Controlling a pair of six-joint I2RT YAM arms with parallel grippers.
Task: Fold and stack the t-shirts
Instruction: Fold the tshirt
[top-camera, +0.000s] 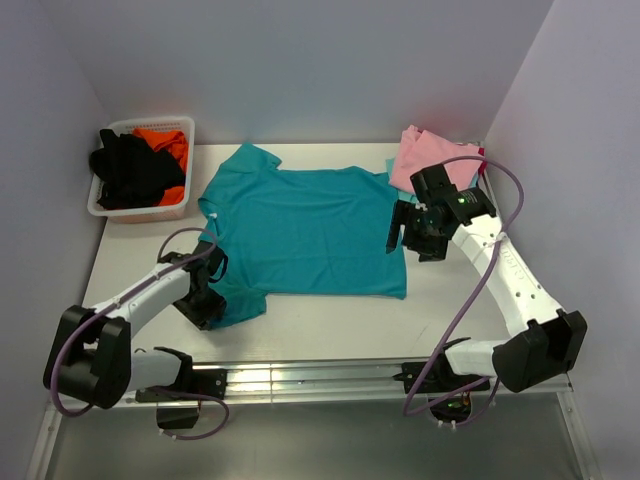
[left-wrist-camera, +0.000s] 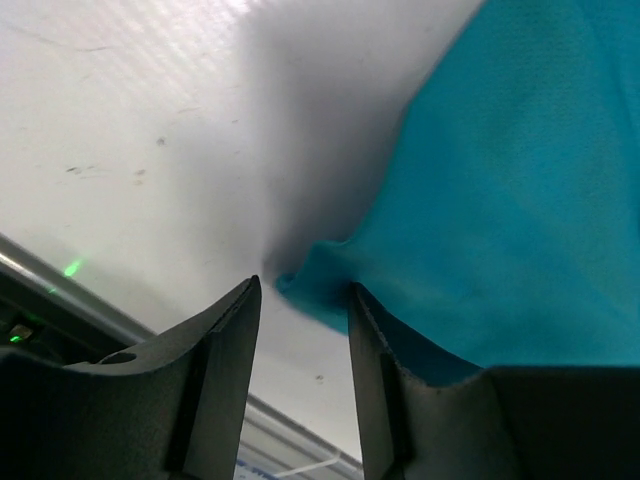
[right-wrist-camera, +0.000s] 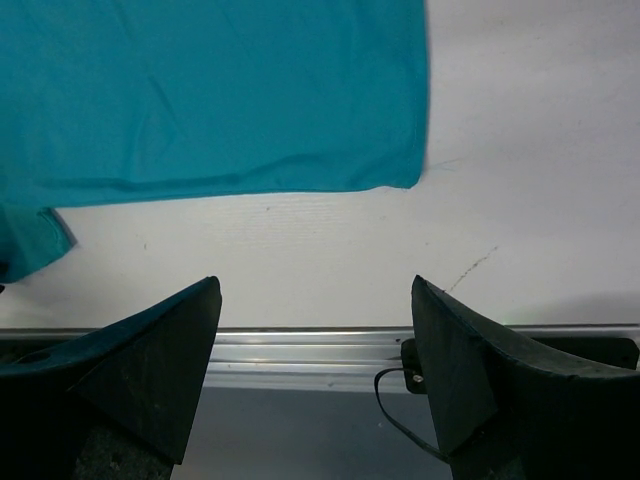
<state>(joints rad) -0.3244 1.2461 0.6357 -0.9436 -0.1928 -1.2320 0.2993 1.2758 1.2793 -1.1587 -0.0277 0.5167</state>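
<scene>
Counting first: three t-shirts outside the basket, two grippers, one basket. The teal t-shirt (top-camera: 310, 230) is the only one spread open; it lies flat in the middle of the white table (top-camera: 330, 325). Its long axis runs left to right in the overhead view, with the neck end toward the left and the straight hem toward the right. One short sleeve points to the far left corner, the other to the near left. The cloth is plain, an even blue-green, mostly smooth, with slight wrinkles near the neck end. The pink t-shirt (top-camera: 430, 155) sits folded at the far right corner of the table. A sliver of the pale aqua t-shirt (top-camera: 390, 166) shows at its left edge; how that one is folded cannot be told. The white basket (top-camera: 140, 214) stands at the far left corner, close beside the teal shirt, and holds black clothes (top-camera: 130, 170) and orange clothes (top-camera: 170, 145). The left gripper (left-wrist-camera: 303, 290) is low at the near sleeve. Its fingers stand partway apart with table showing through the gap, the sleeve's corner between their tips and nothing pinched. The right gripper (right-wrist-camera: 314, 285) hangs by the hem's near right corner, its fingers wide apart and empty.
</scene>
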